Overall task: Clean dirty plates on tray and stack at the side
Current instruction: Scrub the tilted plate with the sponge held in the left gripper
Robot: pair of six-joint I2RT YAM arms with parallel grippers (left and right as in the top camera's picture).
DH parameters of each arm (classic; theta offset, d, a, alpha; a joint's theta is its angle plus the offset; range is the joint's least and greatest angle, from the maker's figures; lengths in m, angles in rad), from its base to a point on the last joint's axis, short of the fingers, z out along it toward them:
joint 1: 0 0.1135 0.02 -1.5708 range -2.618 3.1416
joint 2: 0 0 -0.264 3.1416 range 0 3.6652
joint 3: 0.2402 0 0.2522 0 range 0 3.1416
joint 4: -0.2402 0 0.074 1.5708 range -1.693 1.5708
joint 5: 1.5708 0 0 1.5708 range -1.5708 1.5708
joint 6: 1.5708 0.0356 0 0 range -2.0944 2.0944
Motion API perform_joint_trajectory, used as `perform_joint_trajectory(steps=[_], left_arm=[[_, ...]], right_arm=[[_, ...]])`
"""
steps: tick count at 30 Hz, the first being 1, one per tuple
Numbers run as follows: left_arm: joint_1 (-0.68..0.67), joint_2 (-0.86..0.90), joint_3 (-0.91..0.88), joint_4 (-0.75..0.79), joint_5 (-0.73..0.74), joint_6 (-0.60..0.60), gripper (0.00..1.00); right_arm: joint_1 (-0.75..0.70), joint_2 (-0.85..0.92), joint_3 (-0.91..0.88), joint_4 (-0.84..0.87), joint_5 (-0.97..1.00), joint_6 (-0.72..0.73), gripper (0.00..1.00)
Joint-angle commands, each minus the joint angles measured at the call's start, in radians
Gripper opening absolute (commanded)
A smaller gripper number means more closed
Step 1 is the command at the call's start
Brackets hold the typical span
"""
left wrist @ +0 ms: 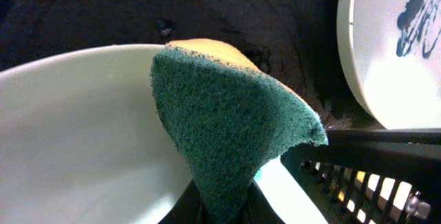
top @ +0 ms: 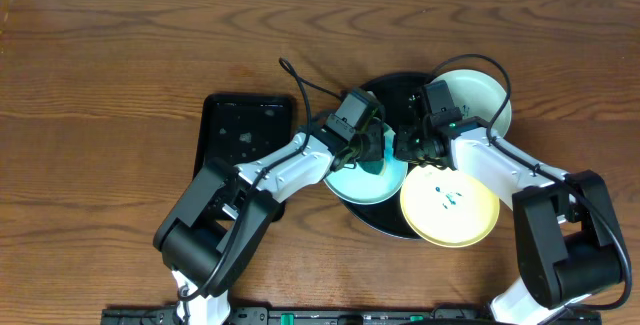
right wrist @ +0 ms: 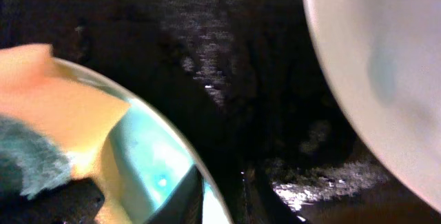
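Observation:
A pale blue-white plate lies on the round black tray. My left gripper is shut on a green and yellow sponge that rests on this plate. My right gripper is closing on the plate's right rim; the sponge shows at the left of that view. A pale yellow plate with dark scribbles overhangs the tray's front right and also shows in the left wrist view. A third pale plate lies at the tray's back right.
A smaller rectangular black tray stands left of the round tray, under my left arm. Bare wood-grain tabletop stretches to the left, the back and the far right.

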Motion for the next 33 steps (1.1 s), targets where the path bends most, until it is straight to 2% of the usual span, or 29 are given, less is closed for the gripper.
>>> perform_joint_trajectory(steps=[1,8,15,16,18,19,21,24,28,33], left_arm=[[0.032,-0.015,-0.018,-0.071,-0.014,0.038,0.07],[0.096,-0.159,-0.018,-0.124,-0.014,0.071,0.08],[0.163,-0.244,-0.018,-0.309,-0.014,0.108,0.08],[0.174,-0.248,-0.018,-0.338,-0.014,0.122,0.08],[0.198,-0.256,-0.018,-0.392,-0.014,0.151,0.08],[0.211,-0.26,-0.018,-0.416,-0.014,0.166,0.08],[0.241,-0.269,-0.018,-0.451,-0.014,0.193,0.08],[0.293,-0.285,-0.018,-0.478,-0.014,0.201,0.08],[0.371,-0.327,-0.018,-0.494,-0.014,0.23,0.08],[0.459,-0.36,-0.018,-0.515,-0.014,0.283,0.08]], right_arm=[[0.008,0.011,-0.005,0.003,0.027,0.009,0.01],[0.008,0.011,-0.006,-0.013,0.026,0.009,0.01],[0.008,0.011,-0.006,-0.023,0.031,0.009,0.01],[0.008,0.011,-0.006,-0.021,0.031,0.009,0.07],[0.008,0.011,-0.006,-0.014,0.03,0.009,0.31],[0.008,0.011,-0.006,-0.007,0.03,0.009,0.32],[0.008,0.011,-0.006,0.005,0.03,0.008,0.29],[0.008,0.011,-0.006,0.007,0.03,-0.002,0.15],[0.008,0.011,-0.006,-0.001,0.03,-0.002,0.02],[0.008,0.011,-0.006,-0.001,0.03,-0.028,0.01]])
